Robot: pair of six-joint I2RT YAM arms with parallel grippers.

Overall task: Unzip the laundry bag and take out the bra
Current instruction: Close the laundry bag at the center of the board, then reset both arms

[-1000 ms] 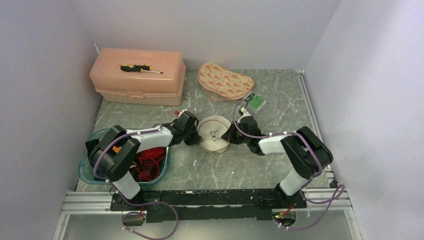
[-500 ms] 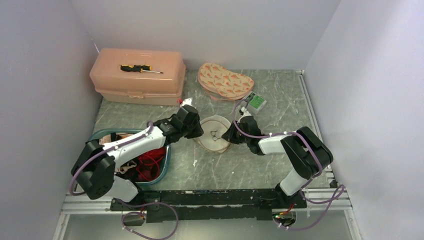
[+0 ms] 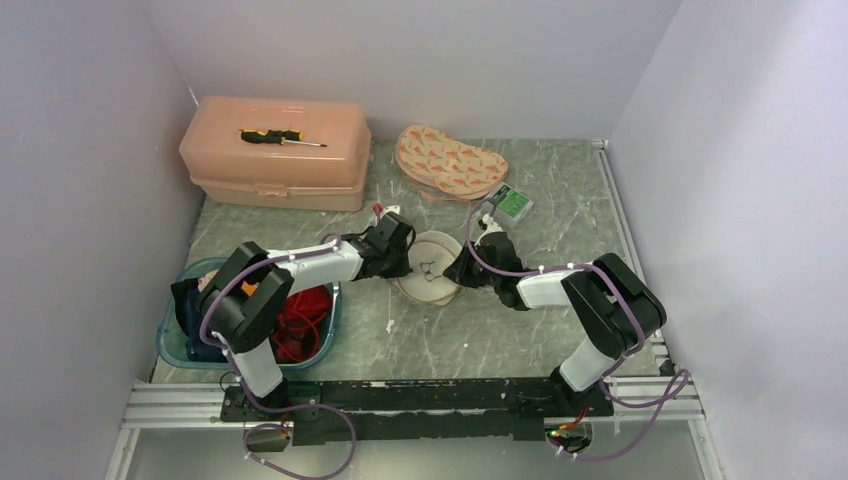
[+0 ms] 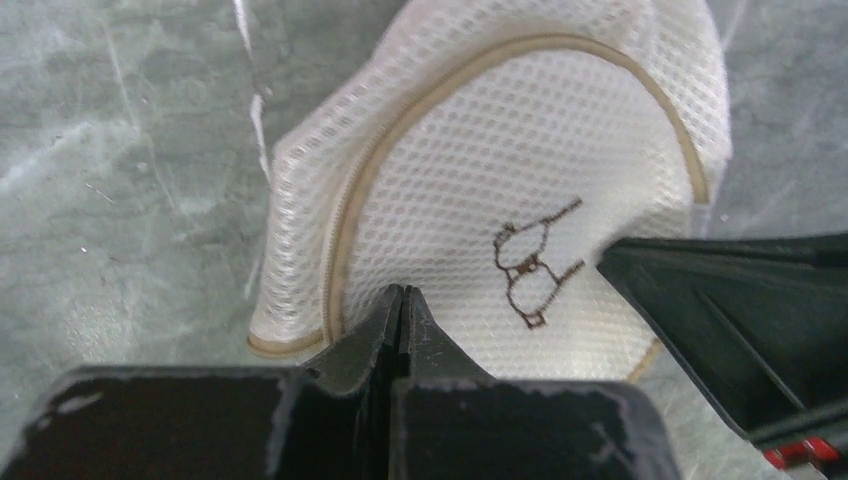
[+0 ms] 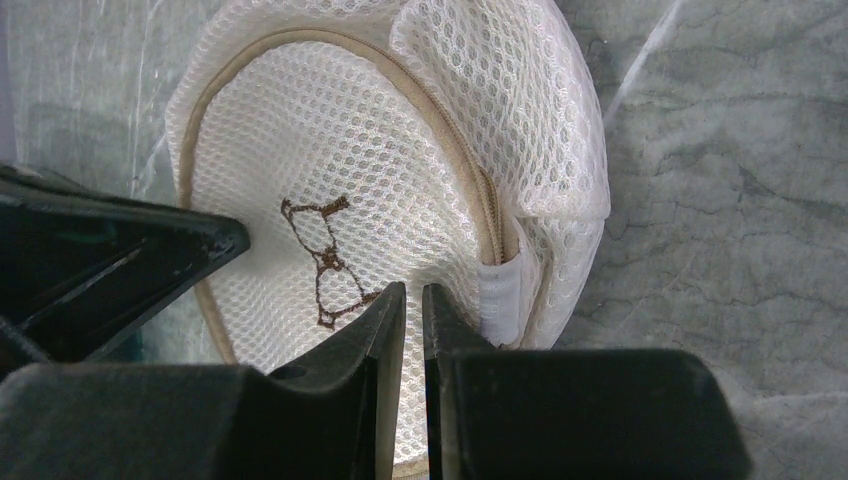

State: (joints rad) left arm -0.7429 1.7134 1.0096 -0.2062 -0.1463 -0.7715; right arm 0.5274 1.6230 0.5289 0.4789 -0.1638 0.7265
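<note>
The laundry bag (image 3: 430, 268), a round white mesh pouch with a tan zipper band and a small brown embroidered figure, lies mid-table. My left gripper (image 3: 405, 262) is at its left rim. In the left wrist view its jaws (image 4: 402, 292) are pressed fully together over the zipper band (image 4: 345, 230), with nothing visible between them. My right gripper (image 3: 458, 272) is at the bag's right rim, jaws (image 5: 413, 290) nearly together with mesh (image 5: 330, 150) in the narrow gap, beside the zipper's white end tab (image 5: 498, 295). The red bra (image 3: 300, 312) lies tangled in the teal bin (image 3: 200, 270).
A peach toolbox (image 3: 275, 160) with a screwdriver (image 3: 280, 137) on its lid stands at the back left. A patterned pouch (image 3: 450, 160) and a small green device (image 3: 513, 203) lie behind the bag. White walls enclose the table on three sides.
The left arm stretched out, then folded back, and its gripper shifted only a little at the bag's left rim. The right arm kept still.
</note>
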